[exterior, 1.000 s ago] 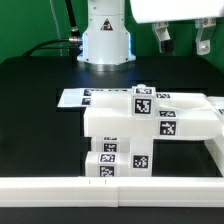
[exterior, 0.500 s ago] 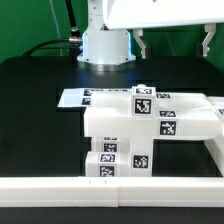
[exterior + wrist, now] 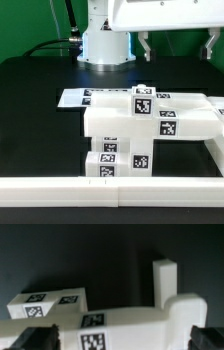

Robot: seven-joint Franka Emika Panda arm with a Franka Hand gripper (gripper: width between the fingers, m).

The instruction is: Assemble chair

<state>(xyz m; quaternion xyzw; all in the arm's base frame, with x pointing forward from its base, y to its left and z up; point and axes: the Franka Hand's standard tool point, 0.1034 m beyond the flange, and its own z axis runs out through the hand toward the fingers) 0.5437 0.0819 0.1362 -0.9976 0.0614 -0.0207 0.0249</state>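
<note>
- The table (image 3: 30, 85) is black, and the chair (image 3: 130, 125) sits on it just behind the long white rail (image 3: 60, 184) along the near edge, towards the exterior view's right.
- The marker board (image 3: 75, 97) lies flat behind the chair, partly hidden by it.
- The chair is a blocky white plastic piece: a thick slab on top, small cubes stacked below, and black-and-white square tags on most faces.
- It looks stiff and fairly light, with smooth sides that could slip, so I would grip it across two flat parallel faces of a block, not over a rounded corner.
- In the wrist view an upright post (image 3: 165, 283) rises above the slab, a narrow part to pinch.
- The gripper (image 3: 178, 45) hangs above and behind the chair, well clear of it, its fingers spread wide and holding nothing.
</note>
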